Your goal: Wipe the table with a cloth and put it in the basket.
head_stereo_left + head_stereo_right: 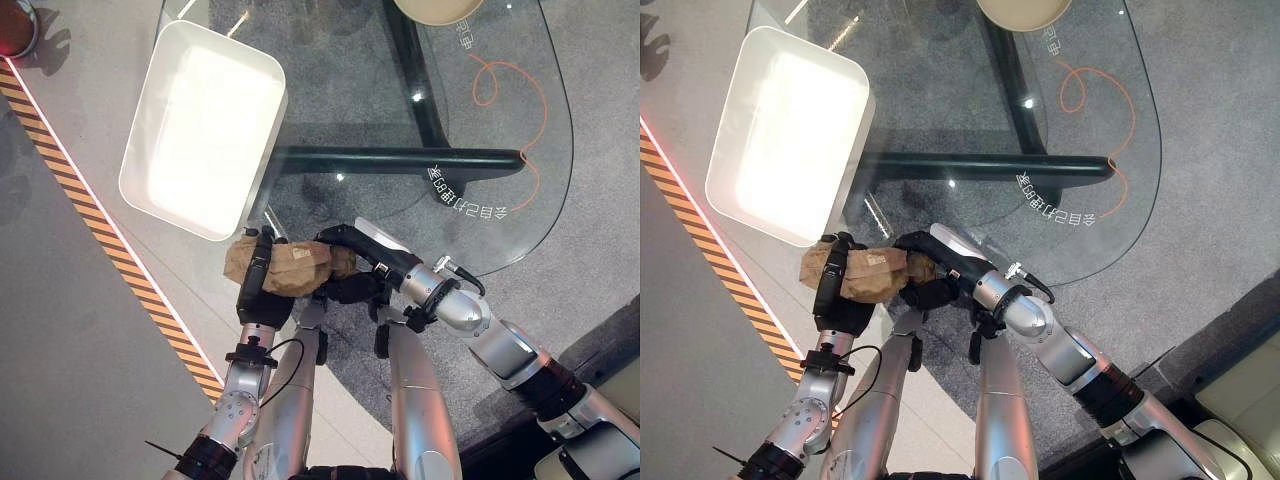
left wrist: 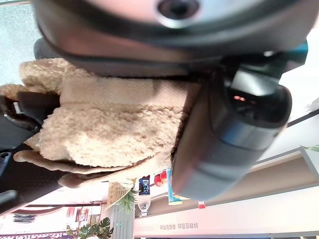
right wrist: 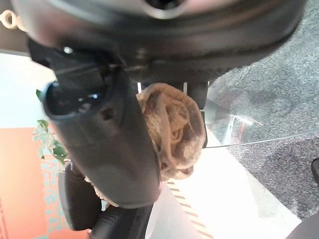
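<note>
A: Left eye view, where is the cloth?
B: The tan fleecy cloth [image 1: 292, 266] is bunched at the near edge of the glass table [image 1: 500, 150], about 6 o'clock from the white basket [image 1: 200, 130] and just beside its near corner.
A: Who holds it?
B: Both. The left hand [image 1: 258, 290] has its fingers curled over the cloth's 9 o'clock end; the right hand [image 1: 352, 262] clasps the 3 o'clock end, thumb and fingers wrapped round the bundle, as the right wrist view confirms.
A: Anything else on the table?
B: A beige round dish [image 1: 438, 10] at 12 o'clock, cut by the frame, and an orange printed line looping at roughly 2 o'clock.
</note>
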Available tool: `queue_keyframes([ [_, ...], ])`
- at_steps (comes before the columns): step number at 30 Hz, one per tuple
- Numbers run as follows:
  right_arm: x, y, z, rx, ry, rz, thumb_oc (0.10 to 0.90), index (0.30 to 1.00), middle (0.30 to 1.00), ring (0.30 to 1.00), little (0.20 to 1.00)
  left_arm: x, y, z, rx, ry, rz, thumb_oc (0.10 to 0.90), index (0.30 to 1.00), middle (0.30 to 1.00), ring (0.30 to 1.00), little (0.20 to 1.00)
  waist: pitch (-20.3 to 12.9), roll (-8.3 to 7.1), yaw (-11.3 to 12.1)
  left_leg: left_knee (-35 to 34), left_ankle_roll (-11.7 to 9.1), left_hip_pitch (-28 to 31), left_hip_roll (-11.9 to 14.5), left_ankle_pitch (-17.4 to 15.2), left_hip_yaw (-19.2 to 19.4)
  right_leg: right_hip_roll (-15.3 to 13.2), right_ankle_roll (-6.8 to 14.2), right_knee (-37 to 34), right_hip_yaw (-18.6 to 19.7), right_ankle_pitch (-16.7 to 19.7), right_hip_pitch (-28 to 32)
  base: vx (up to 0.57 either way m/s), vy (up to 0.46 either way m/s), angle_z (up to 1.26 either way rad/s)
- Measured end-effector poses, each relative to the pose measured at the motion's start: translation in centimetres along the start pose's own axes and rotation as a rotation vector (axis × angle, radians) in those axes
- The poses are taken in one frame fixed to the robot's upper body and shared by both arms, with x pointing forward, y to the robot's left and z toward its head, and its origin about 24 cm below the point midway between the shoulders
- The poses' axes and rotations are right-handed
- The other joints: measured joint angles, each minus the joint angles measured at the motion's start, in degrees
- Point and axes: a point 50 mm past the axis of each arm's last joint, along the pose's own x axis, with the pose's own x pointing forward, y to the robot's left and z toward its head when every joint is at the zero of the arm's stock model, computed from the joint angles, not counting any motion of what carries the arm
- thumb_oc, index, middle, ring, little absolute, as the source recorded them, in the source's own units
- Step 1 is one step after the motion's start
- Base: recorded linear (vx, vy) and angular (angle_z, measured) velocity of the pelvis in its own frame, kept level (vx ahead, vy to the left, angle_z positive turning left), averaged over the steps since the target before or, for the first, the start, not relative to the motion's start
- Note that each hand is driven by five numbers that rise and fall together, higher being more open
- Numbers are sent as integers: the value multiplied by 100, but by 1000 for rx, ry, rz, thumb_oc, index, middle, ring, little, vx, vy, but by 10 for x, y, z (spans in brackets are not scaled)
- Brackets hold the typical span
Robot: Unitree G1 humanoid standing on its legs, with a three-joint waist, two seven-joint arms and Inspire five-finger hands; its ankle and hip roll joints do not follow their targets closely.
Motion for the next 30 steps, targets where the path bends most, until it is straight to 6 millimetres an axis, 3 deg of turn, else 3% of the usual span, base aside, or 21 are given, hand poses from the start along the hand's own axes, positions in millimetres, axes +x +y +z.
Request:
queue_keyframes([
  [5, -3, 3, -3, 36, 10, -72, 800, 900, 900, 900, 900, 2, -1, 4, -2, -36, -4, 100, 300, 300, 300, 200, 2, -24, -8, 0, 1, -2, 0, -1, 1, 0, 0, -1, 2, 0, -2, 0, 0, 0],
  [17, -26, -26, -21, 53, 86, -319, 800, 900, 900, 900, 900, 3, -1, 21, 14, -134, -8, 100, 300, 300, 300, 200, 5, -150, -37, 3, 2, -10, 5, -1, 10, 9, 2, -19, 12, 1, -6, 0, 0, 0],
  [24, -36, -23, -30, 75, 128, -344, 800, 900, 900, 900, 900, 2, -2, 41, 59, -241, -18, 100, 300, 300, 300, 200, 5, -150, -101, 26, 3, -8, 9, -1, 25, 13, 2, -10, 25, 6, -3, -2, 25, -1],
  [30, -38, -19, -32, 93, 140, -299, 800, 900, 900, 900, 900, 2, -9, 63, 203, -338, -42, 100, 300, 300, 300, 200, 4, -145, -144, 98, 11, 6, 9, -10, 55, 9, -1, 72, 50, 7, -4, 9, 66, -1],
])
